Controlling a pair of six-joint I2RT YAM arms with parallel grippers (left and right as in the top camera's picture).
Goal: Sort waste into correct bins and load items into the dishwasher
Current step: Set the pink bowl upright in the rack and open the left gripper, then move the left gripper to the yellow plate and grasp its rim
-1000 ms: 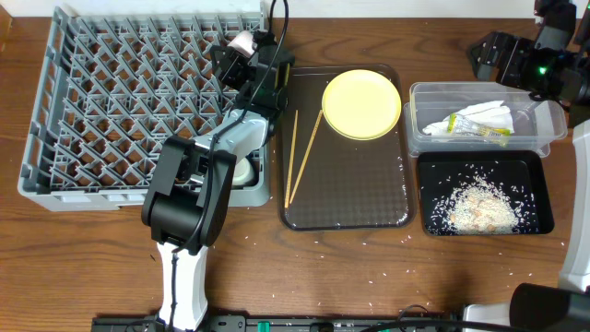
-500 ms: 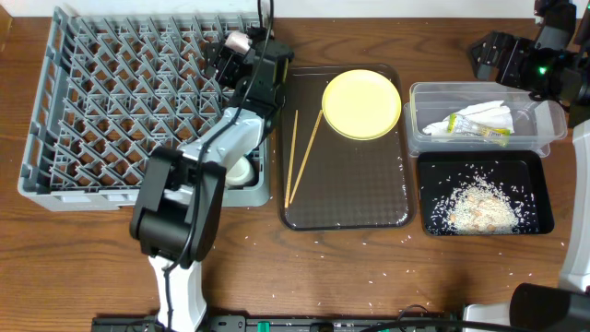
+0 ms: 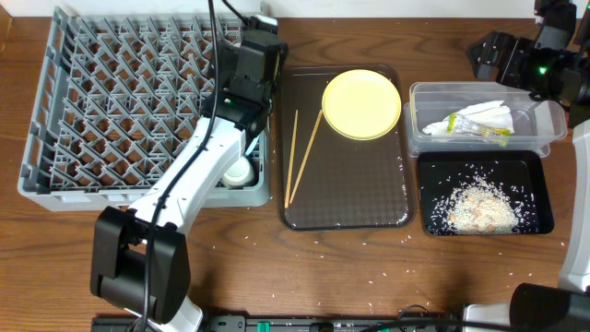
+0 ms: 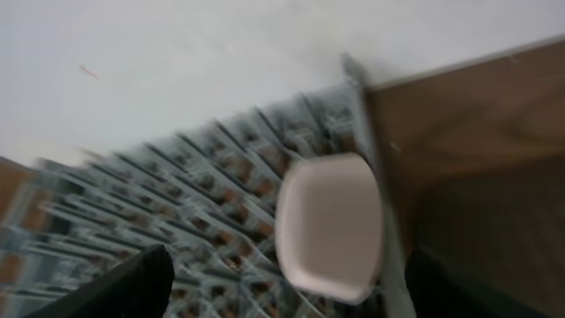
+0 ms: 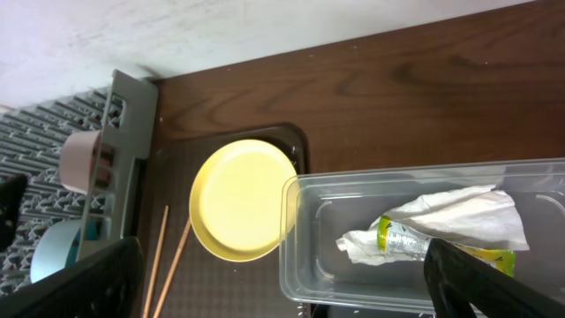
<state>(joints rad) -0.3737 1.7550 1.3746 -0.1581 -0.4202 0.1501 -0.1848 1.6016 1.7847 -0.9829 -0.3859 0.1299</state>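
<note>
**Left arm.** The left fingers [image 4: 115, 287] are standing wide apart and gripping nothing. The cup [image 4: 331, 225] is sitting among the pegs at the far right corner of the rack [image 3: 111, 101], against its wall and clear of both fingers. Blur is preventing a reading of whether it is upright. This is judged a finished placement, with the wide spread giving room to lift away without dragging the cup. A bowl [image 3: 238, 172] is resting at the rack's near right corner, partly under the arm.

**Right arm.** The right fingers [image 5: 79, 278] are also fully spread and empty, hanging above the far right of the surface [image 3: 369, 277] and looking down on the tub [image 5: 300, 256].

**Waste.** The napkin [image 3: 489, 112] and wrapper [image 3: 475, 129] are lying in the tub. The rice [image 3: 479, 207] is lying heaped in the black tray [image 3: 535, 161]. Stray grains are dotting the surface near the brown tray [image 3: 346, 207], so sorting is judged nearly done.

**Outstanding.** The plate [image 3: 361, 103] and chopsticks [image 3: 304, 157] are lying flat on the brown tray, awaiting loading. Both are sitting low and thin, so gripping them is judged awkward.
</note>
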